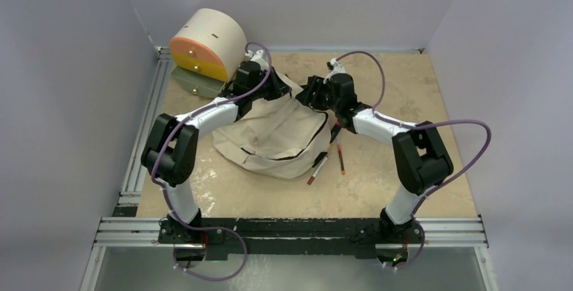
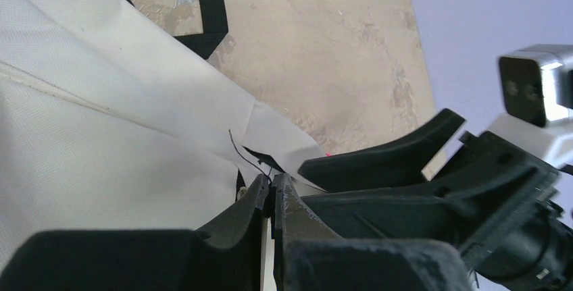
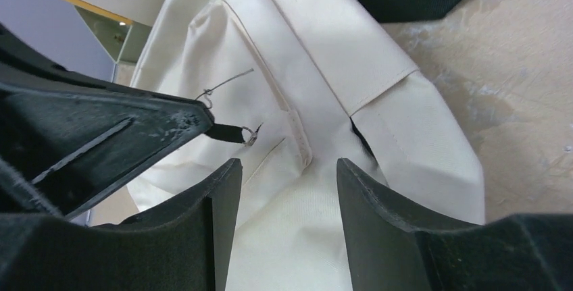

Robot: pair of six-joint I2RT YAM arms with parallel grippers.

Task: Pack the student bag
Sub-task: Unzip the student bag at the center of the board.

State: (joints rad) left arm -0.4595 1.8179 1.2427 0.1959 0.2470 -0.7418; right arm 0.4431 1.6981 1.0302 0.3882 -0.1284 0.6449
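The student bag is a cream fabric backpack with black zippers, lying slumped mid-table. My left gripper is at its far top edge, shut on a black zipper pull tab. The left wrist view shows the jaws pinched together on that tab against the cream fabric. My right gripper is right beside it, open and empty, with its fingers either side of a fold of the bag. Both right fingers show in the left wrist view. Two pens lie on the table by the bag's right side.
A cream-and-orange cylindrical drawer unit stands at the back left, one drawer partly out. Black bag straps lie on the table beyond the bag. Walls enclose the table on the left, back and right.
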